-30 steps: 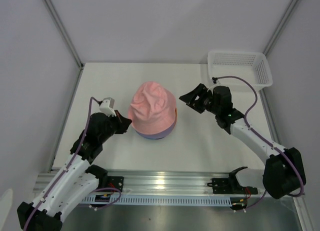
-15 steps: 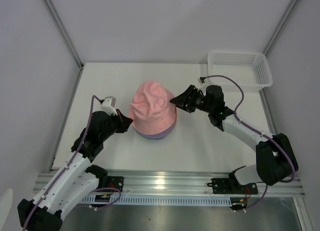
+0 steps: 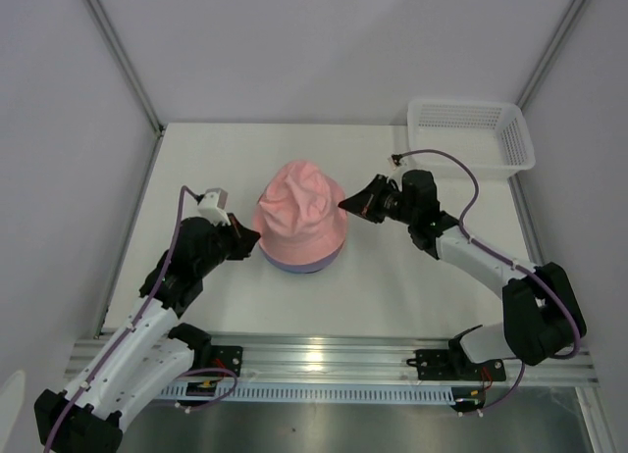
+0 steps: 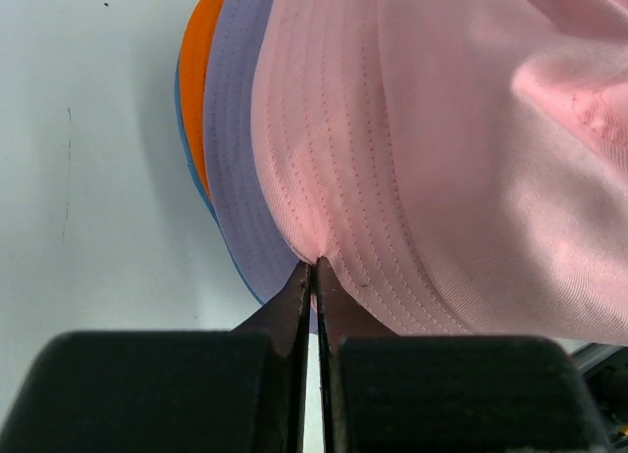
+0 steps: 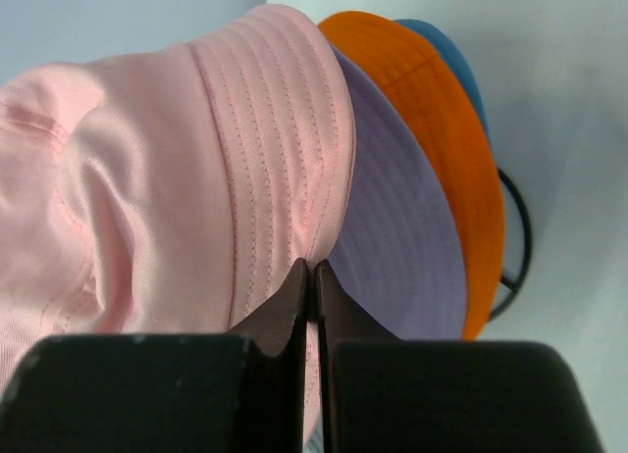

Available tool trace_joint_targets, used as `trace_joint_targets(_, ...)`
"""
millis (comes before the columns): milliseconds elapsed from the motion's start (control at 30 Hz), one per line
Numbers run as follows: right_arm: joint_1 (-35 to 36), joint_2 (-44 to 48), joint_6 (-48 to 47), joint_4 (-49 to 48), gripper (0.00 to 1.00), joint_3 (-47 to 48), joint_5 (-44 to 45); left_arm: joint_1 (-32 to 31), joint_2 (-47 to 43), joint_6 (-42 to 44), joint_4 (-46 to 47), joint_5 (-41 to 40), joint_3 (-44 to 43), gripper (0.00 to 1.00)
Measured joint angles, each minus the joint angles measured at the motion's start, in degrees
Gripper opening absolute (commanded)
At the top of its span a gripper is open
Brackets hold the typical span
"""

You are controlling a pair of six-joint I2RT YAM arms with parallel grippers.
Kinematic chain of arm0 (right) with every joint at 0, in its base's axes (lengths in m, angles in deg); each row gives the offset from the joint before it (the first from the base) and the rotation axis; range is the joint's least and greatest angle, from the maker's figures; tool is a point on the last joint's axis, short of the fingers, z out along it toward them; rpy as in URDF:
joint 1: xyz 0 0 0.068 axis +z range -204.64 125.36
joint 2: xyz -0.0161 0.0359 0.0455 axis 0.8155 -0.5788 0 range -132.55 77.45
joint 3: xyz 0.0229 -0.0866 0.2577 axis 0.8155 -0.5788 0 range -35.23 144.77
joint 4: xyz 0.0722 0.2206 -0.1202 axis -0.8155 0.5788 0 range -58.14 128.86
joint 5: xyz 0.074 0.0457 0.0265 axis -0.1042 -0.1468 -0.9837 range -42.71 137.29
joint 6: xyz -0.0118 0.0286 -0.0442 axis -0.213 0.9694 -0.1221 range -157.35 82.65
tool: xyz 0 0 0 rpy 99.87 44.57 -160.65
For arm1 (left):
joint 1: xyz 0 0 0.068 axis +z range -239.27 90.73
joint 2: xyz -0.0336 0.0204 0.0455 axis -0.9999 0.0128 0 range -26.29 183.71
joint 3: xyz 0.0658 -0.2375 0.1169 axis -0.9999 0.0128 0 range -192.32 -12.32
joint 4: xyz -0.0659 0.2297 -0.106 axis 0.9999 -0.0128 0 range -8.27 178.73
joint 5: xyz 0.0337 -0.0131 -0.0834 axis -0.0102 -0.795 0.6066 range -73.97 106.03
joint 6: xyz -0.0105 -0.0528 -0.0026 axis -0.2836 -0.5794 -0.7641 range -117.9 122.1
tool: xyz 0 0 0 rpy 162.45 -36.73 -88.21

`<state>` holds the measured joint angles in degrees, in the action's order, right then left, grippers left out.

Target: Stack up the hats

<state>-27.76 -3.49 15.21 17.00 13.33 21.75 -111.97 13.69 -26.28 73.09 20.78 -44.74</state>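
Brim of the pink hat (image 3: 297,213) is sitting pinched in left gripper (image 4: 314,265) and right gripper (image 5: 312,267), so I am aiming to lower both evenly onto the lavender hat (image 5: 402,247) under the jaws.

A matte white surface (image 3: 392,276) forms the floor of a small booth, closed in at the back and on both sides by plain, pale grey-white walls (image 3: 324,41). Slim grey metal struts (image 3: 118,56) run up the two back corners where the panels meet. A ribbed aluminium rail (image 3: 324,355) lies along the near edge, catching a bright glint from soft, even overhead light.
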Motion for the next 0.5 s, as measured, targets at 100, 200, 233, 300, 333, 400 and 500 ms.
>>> trace_joint_targets(100,0.0,3.15,-2.82,3.98,0.0,-1.4,2.71,0.0,0.28,0.0,-0.46,-0.61,-0.28,0.01)
trace_joint_targets(200,0.02,5.46,-5.01,7.23,0.0,-2.32,4.72,0.0,0.57,-0.02,-1.03,-1.46,-0.79,0.01)
trace_joint_targets(233,0.02,5.9,-5.66,7.74,0.0,-2.71,5.2,0.0,0.76,-0.04,-1.29,-1.7,-0.92,0.01)
trace_joint_targets(300,0.07,6.03,-6.47,8.02,0.0,-3.52,5.88,0.0,1.88,-0.13,-1.73,-2.12,-1.29,0.01)
trace_joint_targets(333,0.11,5.88,-6.8,8.02,0.0,-4.02,6.14,0.0,2.91,-0.26,-1.92,-2.34,-1.64,0.01)
trace_joint_targets(400,0.33,4.96,-7.21,7.93,0.0,-4.74,6.43,0.0,4.92,-0.76,-1.97,-2.69,-2.25,0.01)
trace_joint_targets(500,0.63,1.7,-7.52,6.78,0.0,-5.07,6.49,0.0,8.13,-2.16,-1.36,-2.6,-2.49,0.01)
